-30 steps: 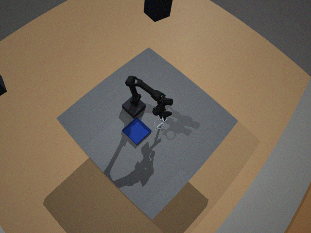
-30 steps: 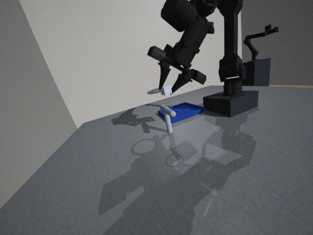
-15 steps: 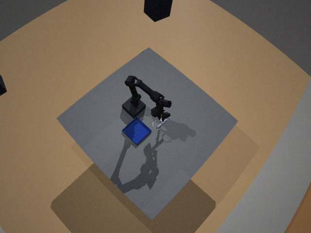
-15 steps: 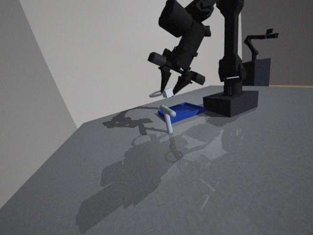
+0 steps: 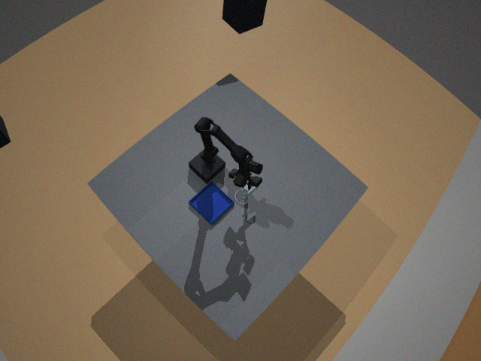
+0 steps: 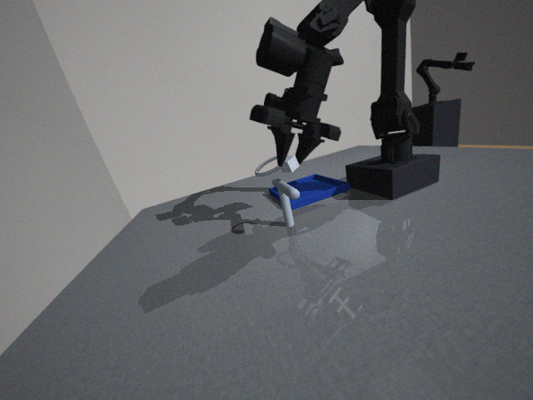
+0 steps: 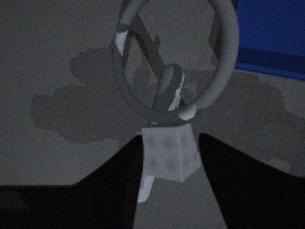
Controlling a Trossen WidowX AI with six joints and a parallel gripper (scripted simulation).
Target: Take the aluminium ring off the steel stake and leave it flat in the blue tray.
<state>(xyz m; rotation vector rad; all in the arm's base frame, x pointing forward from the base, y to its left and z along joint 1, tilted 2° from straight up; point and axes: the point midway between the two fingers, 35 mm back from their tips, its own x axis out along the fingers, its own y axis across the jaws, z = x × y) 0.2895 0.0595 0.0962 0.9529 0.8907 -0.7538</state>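
Grey table (image 5: 155,171) (image 6: 387,301), pale walls behind. Above it, a black gripper (image 5: 249,188) (image 6: 290,164) (image 7: 171,140) pinches the white block-shaped tab (image 6: 291,163) (image 7: 171,152) of an aluminium ring (image 5: 235,195) (image 6: 263,168) (image 7: 231,48), raised off the steel stake (image 6: 286,208) (image 7: 168,91). Beside the stake, a blue tray (image 5: 211,204) (image 6: 310,198) (image 7: 272,59) rests on the table, the ring still outside it.

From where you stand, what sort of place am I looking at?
Probably a robotics lab or test bench: a black arm on a grey tabletop, a steel stake beside a blue tray, and a second arm behind.
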